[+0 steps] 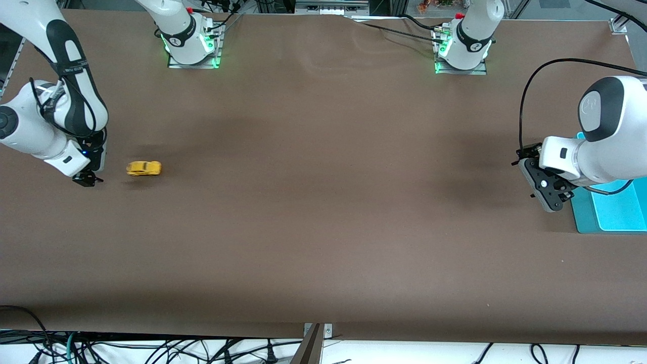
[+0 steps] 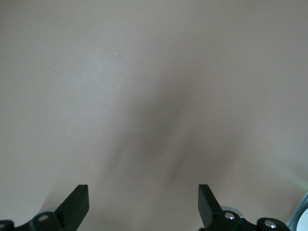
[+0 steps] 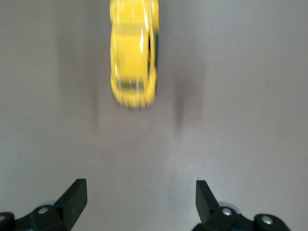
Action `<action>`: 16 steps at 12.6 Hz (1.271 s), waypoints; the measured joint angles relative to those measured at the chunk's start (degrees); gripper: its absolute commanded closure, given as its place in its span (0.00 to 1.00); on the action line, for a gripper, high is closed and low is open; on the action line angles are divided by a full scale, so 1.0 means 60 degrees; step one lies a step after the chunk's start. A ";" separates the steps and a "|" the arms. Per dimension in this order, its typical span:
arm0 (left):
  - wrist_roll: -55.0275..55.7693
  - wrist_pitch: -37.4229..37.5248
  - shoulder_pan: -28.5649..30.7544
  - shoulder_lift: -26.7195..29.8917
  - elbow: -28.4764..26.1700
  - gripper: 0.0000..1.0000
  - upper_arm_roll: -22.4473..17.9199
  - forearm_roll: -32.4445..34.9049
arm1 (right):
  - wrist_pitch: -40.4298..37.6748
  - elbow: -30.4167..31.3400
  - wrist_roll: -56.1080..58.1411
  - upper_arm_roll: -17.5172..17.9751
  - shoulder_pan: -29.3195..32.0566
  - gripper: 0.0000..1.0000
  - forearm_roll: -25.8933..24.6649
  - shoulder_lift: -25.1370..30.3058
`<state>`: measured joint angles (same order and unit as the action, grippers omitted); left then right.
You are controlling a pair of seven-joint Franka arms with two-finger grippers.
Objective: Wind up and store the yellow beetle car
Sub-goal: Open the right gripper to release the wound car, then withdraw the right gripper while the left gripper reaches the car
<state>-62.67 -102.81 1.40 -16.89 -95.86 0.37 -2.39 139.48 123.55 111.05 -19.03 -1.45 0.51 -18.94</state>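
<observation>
Right gripper (image 1: 87,178) of mine sits low over the table (image 1: 323,202) near the right arm's end, fingers (image 3: 74,195) spread apart with nothing between them. Just beside it on the tabletop is the yellow beetle car (image 1: 144,168), on its wheels, long axis running along the table's length (which end is the nose I can't tell). My left gripper (image 1: 548,189) waits with jaws wide and empty, by the teal tray (image 1: 589,217) at the left arm's end; its contents are hidden.
</observation>
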 measured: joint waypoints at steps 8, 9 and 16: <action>-0.0212 -0.0006 0.0010 0.0000 -0.0065 0.00 -0.0020 0.0000 | -0.2108 -0.1856 -0.4510 0.0051 -0.1374 0.00 0.0000 0.0024; -0.0321 -0.0022 0.0018 0.0001 -0.0112 0.00 -0.0024 0.0000 | -0.2449 -0.2179 -0.5216 0.0051 -0.1543 0.00 0.0000 0.0027; -0.2761 -0.2163 0.0418 0.0007 -0.1927 0.00 -0.0043 -0.0030 | -0.6298 -0.5128 -1.0424 0.0059 -0.2979 0.00 -0.0122 0.0077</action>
<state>-79.23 -115.79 3.91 -16.85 -107.42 0.11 -2.57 101.70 92.79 48.51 -18.67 -19.32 -0.22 -18.48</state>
